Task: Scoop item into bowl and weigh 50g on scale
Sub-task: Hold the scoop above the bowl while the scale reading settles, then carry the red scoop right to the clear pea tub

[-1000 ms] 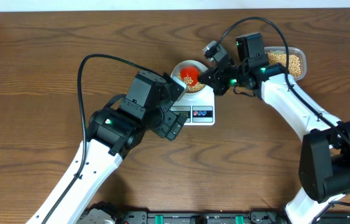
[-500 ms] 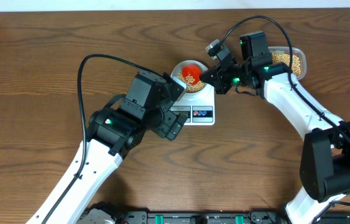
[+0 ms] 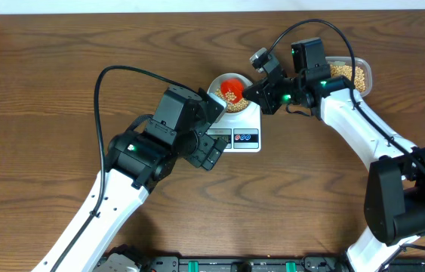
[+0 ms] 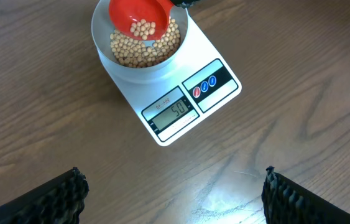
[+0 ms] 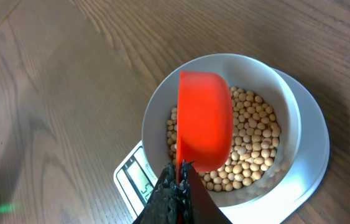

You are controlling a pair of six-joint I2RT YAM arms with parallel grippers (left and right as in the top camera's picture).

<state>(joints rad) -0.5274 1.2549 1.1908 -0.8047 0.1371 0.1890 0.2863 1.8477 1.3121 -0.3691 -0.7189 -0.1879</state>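
1. Brown wood-grain worktop, seen from overhead and from both wrists.
2. Left claw: released, its two fingers spread wide and holding nothing, hovering over bare worktop.
3. White digital scale, just ahead of the left claw. Its grey display reads 50, and the red and blue buttons sit beside the display.
4. Pale bowl, standing on the far end of the scale, beyond the display as seen from the left claw and directly below the right claw.
5. Right claw: clenched on the handle of a red scoop. The scoop head reaches out ahead of the fingertips, over the bowl.
6. Soybeans: a layer covers the bowl's floor under the scoop. The left wrist view shows a few more lying in the scoop itself.
7. Clear tub, behind the right claw near the worktop's far edge, also holding soybeans.
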